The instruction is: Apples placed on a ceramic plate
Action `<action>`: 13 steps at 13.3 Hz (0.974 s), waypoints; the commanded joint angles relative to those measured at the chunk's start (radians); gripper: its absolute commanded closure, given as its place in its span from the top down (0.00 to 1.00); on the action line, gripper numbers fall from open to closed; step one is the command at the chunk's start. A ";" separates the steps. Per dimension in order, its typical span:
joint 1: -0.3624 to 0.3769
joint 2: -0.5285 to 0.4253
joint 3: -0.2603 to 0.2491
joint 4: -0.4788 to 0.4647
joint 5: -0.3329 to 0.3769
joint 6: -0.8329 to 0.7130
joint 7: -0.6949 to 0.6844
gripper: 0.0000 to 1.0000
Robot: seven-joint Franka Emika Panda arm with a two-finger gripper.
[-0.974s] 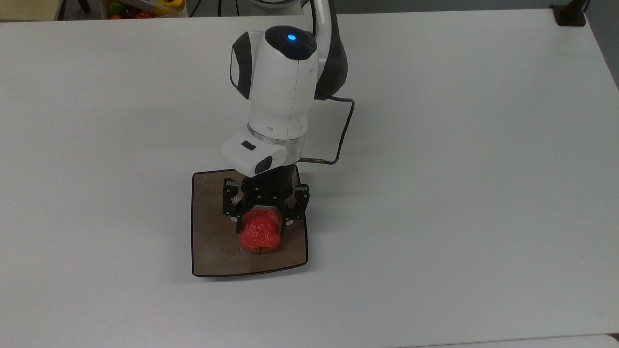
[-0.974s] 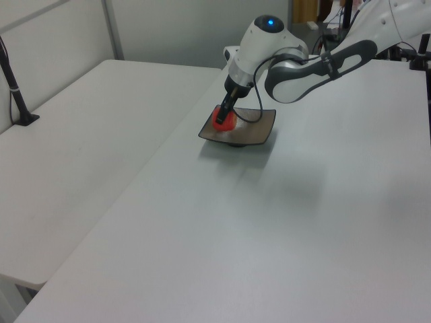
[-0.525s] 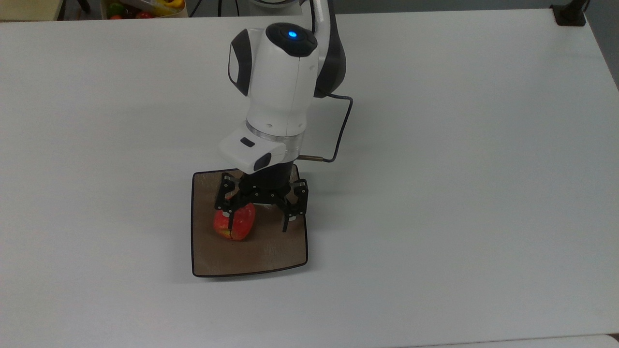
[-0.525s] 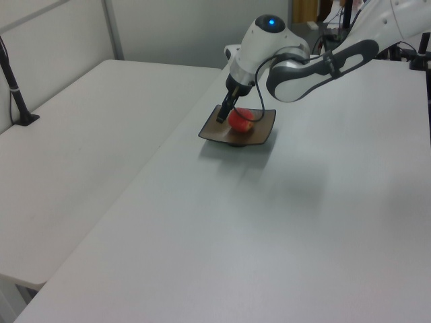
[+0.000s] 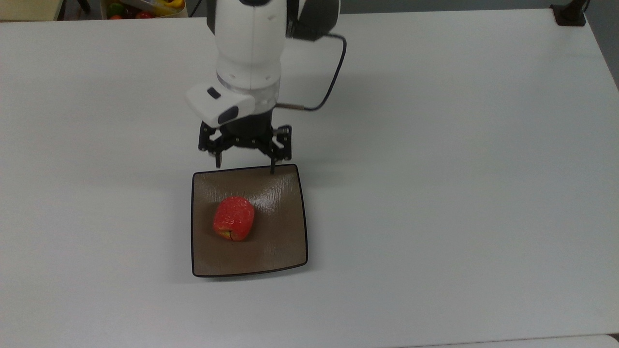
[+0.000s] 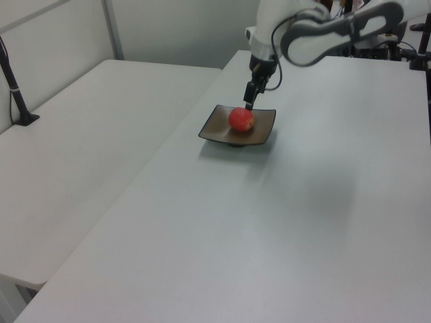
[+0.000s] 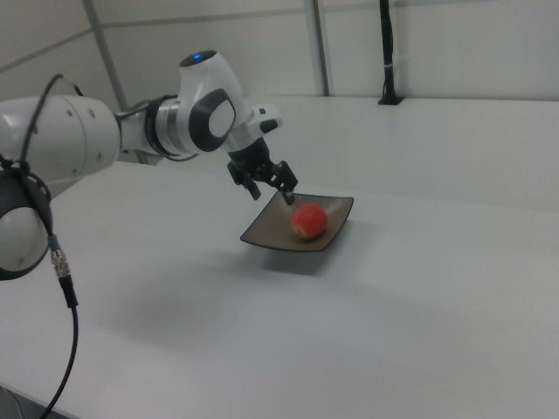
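1. Top view: the apple (image 5: 234,218) lies on the ceramic plate (image 5: 285,237), a little toward the top view's left of the plate's middle, with its stem end toward the bottom of the picture. The gripper (image 5: 244,164) hangs released and empty over the plate's far edge, its two fingers spread and touching neither apple nor plate. I judge the placing done, and the step in hand is the retreat. The next move calls only for lifting clear without clipping the plate's rim.

2. Top view, room: the white worktop (image 5: 459,169) is bare on all sides of the plate, and the plate sits well in from every worktop edge. A bin of coloured fruit (image 5: 140,7) shows at the upper border, well apart from the work. A thin cable (image 5: 333,77) loops off the wrist on the top view's right, above the worktop.

3. Left view: the apple (image 6: 241,119) sits in the plate (image 6: 215,132), clear of the black rim. The gripper (image 6: 250,102) hangs just above the plate's far side, near the apple but apart from it. A second worktop (image 6: 87,148) lies on the left view's left across a narrow gap, and the plate stands near that gap edge.

4. Right view: the apple (image 7: 308,220) rests inside the plate (image 7: 266,234), and the gripper (image 7: 272,188) is open, beside and above the plate's corner on the right view's left. Open worktop (image 7: 367,332) lies all round, so the arm (image 7: 196,109) can draw back freely.
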 commanded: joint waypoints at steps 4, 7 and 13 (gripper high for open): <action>-0.004 -0.295 0.001 -0.224 0.125 -0.202 -0.035 1.00; -0.003 -0.349 0.001 -0.257 0.132 -0.214 -0.023 1.00; 0.002 -0.432 -0.005 -0.346 0.138 -0.224 -0.072 1.00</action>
